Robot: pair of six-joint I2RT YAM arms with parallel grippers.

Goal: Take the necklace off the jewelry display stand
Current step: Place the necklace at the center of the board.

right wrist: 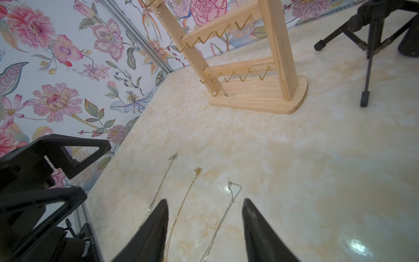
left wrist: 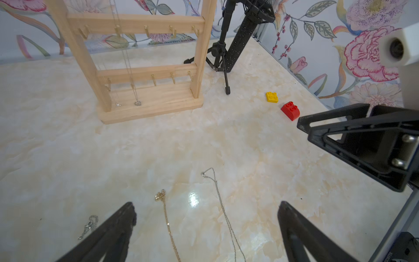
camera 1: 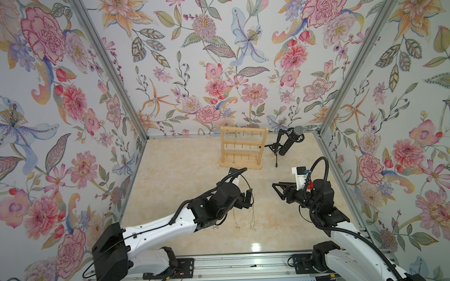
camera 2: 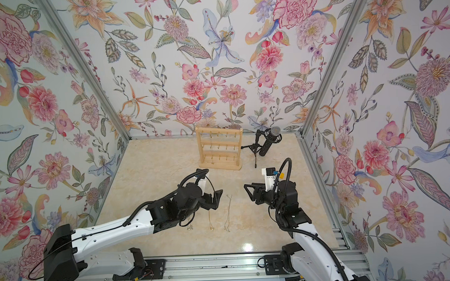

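The left claw (left wrist: 206,204) is wide open over three necklaces (left wrist: 166,217) lying flat on the surface (left wrist: 68,147). The right claw (right wrist: 205,200) is open too and holds nothing. A silver necklace (left wrist: 137,103) hangs on the jewelry display stand (left wrist: 158,102) at the back.

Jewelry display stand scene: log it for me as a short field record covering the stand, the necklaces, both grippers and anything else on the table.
stand: jewelry display stand, upright at the back of the table
on stand: two hanging necklaces, pendants low near the base
off stand: three loose necklaces, laid side by side on the table
left gripper: open, empty, by the loose necklaces
right gripper: open, empty
other: microphone on a tripod beside the stand; yellow brick; red brick
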